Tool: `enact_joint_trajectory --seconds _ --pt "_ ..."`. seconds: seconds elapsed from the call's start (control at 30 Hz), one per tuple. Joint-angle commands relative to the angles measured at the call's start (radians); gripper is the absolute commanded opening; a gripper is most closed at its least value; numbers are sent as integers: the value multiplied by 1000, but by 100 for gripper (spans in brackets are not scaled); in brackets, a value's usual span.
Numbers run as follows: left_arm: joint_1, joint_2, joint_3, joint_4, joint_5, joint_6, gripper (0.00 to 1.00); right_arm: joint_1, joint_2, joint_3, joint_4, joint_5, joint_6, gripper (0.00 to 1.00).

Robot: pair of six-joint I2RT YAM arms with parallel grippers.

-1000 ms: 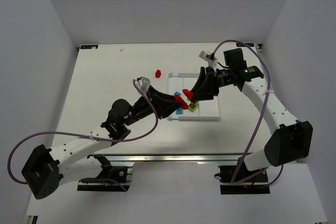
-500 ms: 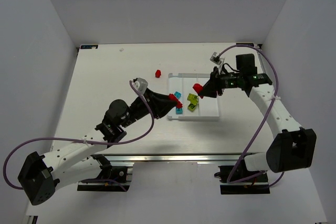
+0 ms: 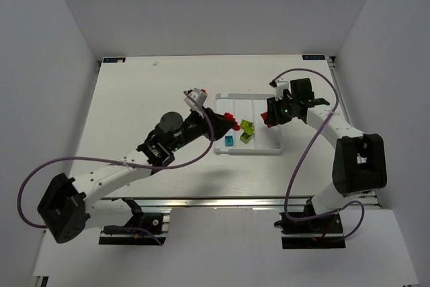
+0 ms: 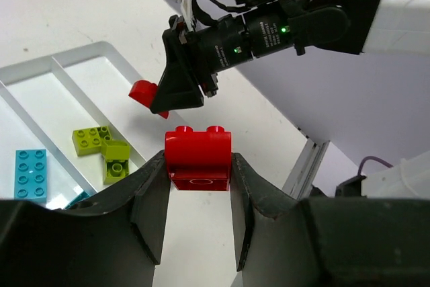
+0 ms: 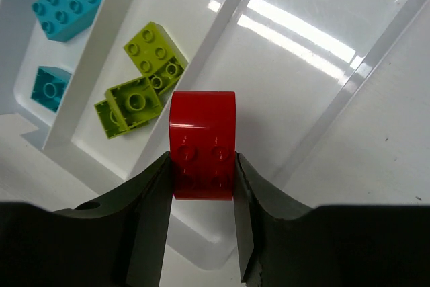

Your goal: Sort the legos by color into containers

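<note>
I am watching both arms reaching over the white tray (image 3: 267, 144). The tray is sitting right of centre on the counter, about midway between the near and far edges. Its three long compartments are running from near to far.

The left gripper (image 4: 199, 166) is pinching the left red brick (image 4: 199, 149) by two opposite sides, studs up, with the jaws pressing flat against it. From overhead, this brick is hanging over the left part of the tray, towards the tray's far end.

The right gripper (image 5: 201, 166) is clamping the right red brick (image 5: 202, 132) between its fingers in the same way and is hovering over the tray's right side. In its own wrist view the brick is overlapping the ridge between the middle compartment and the one nearest the counter's right edge. I cannot tell how high above the tray it is hanging.

The two grippers are facing each other across the tray, near but apart.

Two cyan bricks (image 5: 70, 1) are lying in the compartment nearest the counter's left edge, one behind the other along its length. The lime bricks (image 5: 154, 48) are lying in the middle compartment, bunched together and touching, in the tray's near half.
</note>
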Motion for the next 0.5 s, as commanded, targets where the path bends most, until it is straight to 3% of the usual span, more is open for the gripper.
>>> enact_joint_trajectory --seconds 0.0,0.03,0.13,0.33,0.4,0.43,0.47 --pt "-5 119 73 -4 14 -22 0 -3 44 44 41 18 15 26" --pt "-5 145 102 1 17 -24 0 -5 53 47 41 12 14 39" --pt "-5 248 157 18 33 -35 0 -8 65 50 35 -14 14 57" --pt "-14 433 252 30 66 -61 0 -39 -31 32 41 -54 32 64" --pt "-14 475 285 48 70 -70 0 -66 -64 13 46 -63 49 61" --pt "-14 519 300 51 78 -74 0 -92 -106 1 55 -62 92 53" --pt "-14 544 332 56 80 -79 0 -100 -132 -16 94 -60 119 36"
